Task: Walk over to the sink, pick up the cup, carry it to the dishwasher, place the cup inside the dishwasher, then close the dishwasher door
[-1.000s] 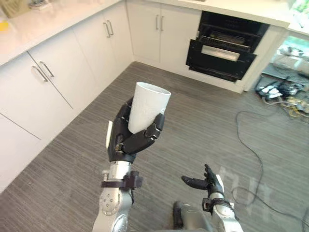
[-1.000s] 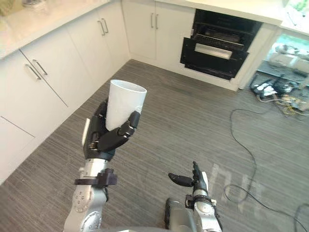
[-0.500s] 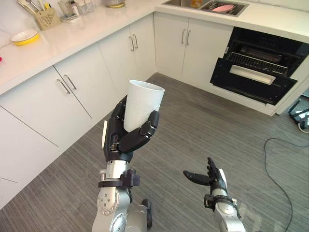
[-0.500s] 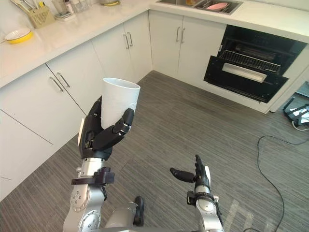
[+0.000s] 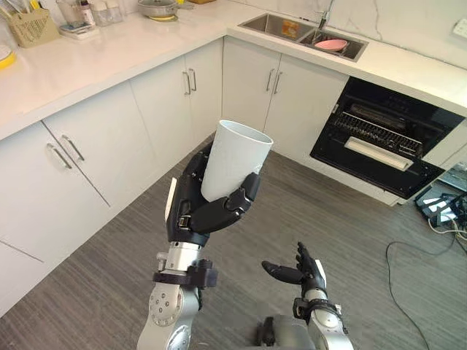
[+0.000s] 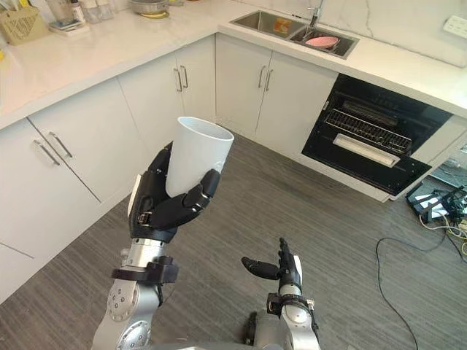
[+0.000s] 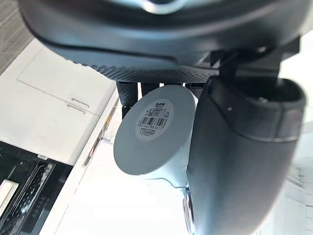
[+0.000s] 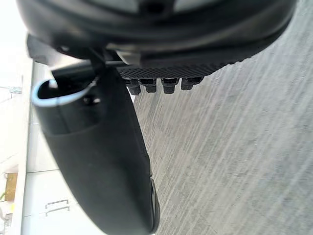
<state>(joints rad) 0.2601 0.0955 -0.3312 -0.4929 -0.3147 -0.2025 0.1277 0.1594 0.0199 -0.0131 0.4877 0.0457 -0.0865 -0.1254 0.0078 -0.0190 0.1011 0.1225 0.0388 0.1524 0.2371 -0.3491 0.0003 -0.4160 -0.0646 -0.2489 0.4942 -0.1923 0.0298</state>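
Our view has swung since a moment ago, bringing the sink (image 5: 303, 33) and the open dishwasher (image 5: 379, 138) more fully into sight. The left robot hand (image 5: 195, 215) keeps its fingers wrapped round the upright cup (image 5: 235, 160), so we judge the carry under way and the placing still ahead. The right robot hand (image 5: 305, 268) hangs low, relaxed and empty. The left wrist view adds the label (image 7: 155, 117) on the cup's base, hidden from the eye views.

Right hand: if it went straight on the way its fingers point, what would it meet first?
Nothing near. The open right hand points ahead over bare grey floor; further on, that line seems to reach the white cabinet under the sink, just left of the open dishwasher. Depth is unclear.
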